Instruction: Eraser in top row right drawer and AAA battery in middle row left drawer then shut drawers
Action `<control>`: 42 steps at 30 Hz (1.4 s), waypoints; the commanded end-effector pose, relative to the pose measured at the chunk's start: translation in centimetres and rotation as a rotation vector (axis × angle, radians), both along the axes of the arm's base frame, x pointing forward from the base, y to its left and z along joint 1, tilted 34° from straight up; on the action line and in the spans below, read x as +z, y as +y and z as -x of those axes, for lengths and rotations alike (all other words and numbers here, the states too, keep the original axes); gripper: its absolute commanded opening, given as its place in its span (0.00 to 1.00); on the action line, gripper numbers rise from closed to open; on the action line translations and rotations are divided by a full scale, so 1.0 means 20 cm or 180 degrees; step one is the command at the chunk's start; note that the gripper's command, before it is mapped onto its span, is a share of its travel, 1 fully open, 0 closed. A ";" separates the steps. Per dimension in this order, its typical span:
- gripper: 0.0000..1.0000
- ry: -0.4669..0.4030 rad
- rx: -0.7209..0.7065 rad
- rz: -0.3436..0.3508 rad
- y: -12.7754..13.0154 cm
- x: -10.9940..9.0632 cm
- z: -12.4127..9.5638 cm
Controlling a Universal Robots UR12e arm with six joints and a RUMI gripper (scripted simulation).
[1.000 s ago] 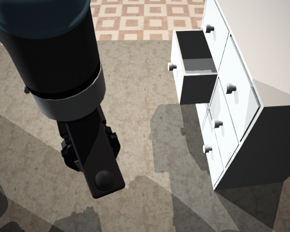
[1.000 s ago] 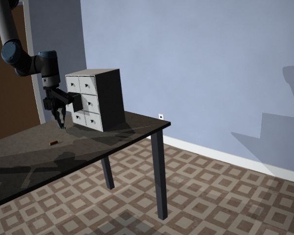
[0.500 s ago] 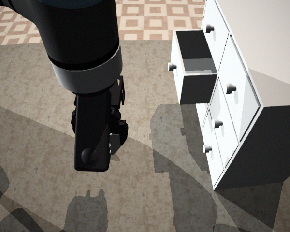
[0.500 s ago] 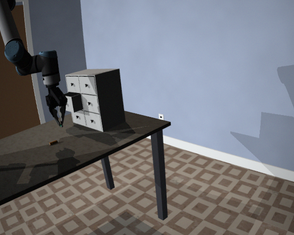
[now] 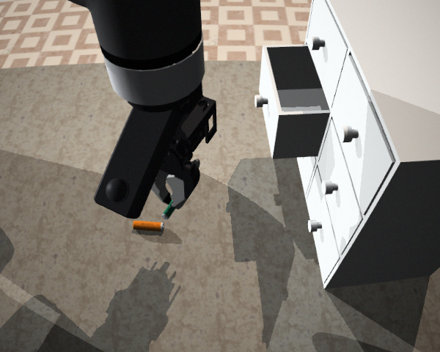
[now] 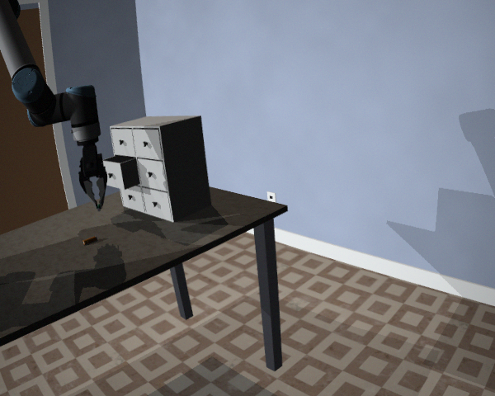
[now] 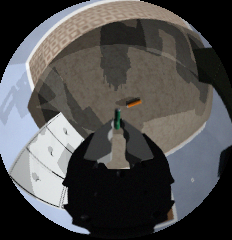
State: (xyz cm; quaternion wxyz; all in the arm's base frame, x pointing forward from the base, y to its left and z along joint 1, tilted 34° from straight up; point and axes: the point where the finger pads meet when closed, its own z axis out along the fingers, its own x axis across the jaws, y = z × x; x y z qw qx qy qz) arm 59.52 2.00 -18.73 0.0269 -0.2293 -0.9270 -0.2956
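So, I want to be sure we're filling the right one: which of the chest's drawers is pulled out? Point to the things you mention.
The left drawer of the middle row [image 5: 295, 134] [image 6: 114, 173]: it juts out from the chest, while the other five sit closed.

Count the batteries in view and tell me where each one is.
2. The green battery is gripped at the tips of the tool; the orange battery lies on the table. Others may be hidden in or behind the chest.
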 end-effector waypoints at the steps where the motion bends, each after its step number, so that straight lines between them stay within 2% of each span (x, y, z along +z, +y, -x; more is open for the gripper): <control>1: 0.02 0.0419 -0.0633 -0.0012 0.10 0.07 -0.01; 10: 0.02 0.0835 -0.1253 -0.0085 0.21 0.14 -0.03; 13: 0.02 0.0835 -0.1253 -0.0084 0.21 0.14 -0.03; 27: 0.02 0.1464 -0.2180 -0.0198 0.39 0.26 -0.05; 42: 0.02 0.1746 -0.2591 -0.0251 0.48 0.32 -0.06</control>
